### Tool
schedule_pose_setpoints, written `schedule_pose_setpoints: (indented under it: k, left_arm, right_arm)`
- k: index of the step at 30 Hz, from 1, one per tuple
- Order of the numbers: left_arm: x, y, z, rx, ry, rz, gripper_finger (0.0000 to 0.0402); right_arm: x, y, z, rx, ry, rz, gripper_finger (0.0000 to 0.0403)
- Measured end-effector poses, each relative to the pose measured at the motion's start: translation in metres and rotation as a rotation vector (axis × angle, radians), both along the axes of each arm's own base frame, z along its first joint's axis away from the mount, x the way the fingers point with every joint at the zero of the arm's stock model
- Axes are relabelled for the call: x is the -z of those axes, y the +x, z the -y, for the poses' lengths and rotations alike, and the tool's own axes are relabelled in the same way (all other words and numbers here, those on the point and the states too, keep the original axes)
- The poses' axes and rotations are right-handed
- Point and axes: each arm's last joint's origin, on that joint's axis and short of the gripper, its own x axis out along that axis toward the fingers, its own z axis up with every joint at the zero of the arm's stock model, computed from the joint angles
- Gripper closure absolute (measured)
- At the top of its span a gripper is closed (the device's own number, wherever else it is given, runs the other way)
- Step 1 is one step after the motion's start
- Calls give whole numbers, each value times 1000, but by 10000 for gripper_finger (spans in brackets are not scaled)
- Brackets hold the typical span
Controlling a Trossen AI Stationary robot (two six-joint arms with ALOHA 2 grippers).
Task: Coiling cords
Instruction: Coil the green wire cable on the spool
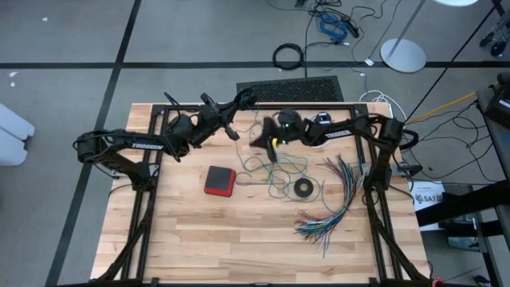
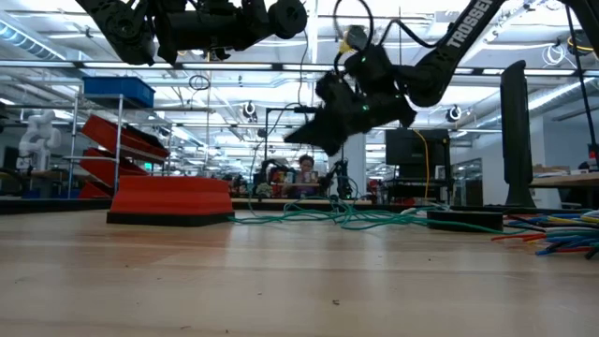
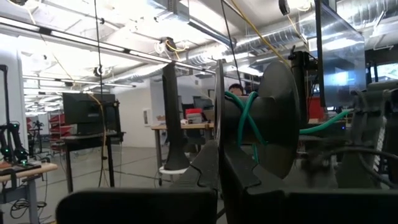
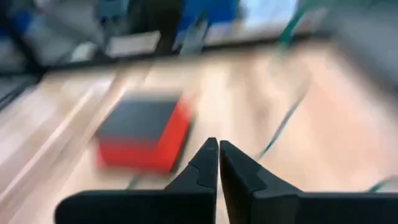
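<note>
Cord [image 1: 277,177] in teal-green lies in loose loops on the table [image 1: 199,239] between the red box [image 1: 220,180] and a black ring [image 1: 304,188], with one strand rising to a spool [image 3: 261,121] that the left gripper [image 3: 221,158] clamps (turns of teal wrap its hub). Right gripper [image 4: 218,155] hangs above the loops, fingers together on nothing. A white cord [image 1: 253,178] seems to lie among the loops.

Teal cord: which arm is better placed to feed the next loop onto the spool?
Probably the right. Its hand, shut and empty, hangs over the loose teal cord. The left hand is shut on the spool.
</note>
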Motion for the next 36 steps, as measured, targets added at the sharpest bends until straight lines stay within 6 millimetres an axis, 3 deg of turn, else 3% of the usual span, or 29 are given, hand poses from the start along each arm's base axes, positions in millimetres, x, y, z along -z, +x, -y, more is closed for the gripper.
schedule_pose_setpoints:
  k: [4, 8, 10, 14, 18, 22, 26, 36]
  left_arm:
    - [0, 0, 0, -9, 11, -7, 400]
    - [0, 0, 0, -16, 20, -12, 400]
    - [-1, 0, 0, -16, 22, -6, 400]
    - [-2, -1, 0, -15, 25, 4, 400]
    - [-2, -1, 0, -11, 26, 6, 400]
    - [-2, -1, 0, -6, 23, 9, 400]
    - [-2, -1, 0, -6, 24, 13, 400]
    - [-2, -1, 0, -5, 23, 10, 400]
  right_arm:
    - [13, -12, -23, -126, 59, -261, 402]
    - [8, -21, -47, -178, 29, -403, 403]
    - [-3, -20, -51, -152, 15, -352, 403]
    - [-26, -12, -39, -72, -36, -143, 401]
    - [-40, -5, -24, 34, -100, 48, 363]
    - [-35, 1, -11, 135, -48, 123, 297]
    - [-15, 5, -1, 203, -5, 102, 257]
    - [0, 16, 6, 291, -55, 285, 285]
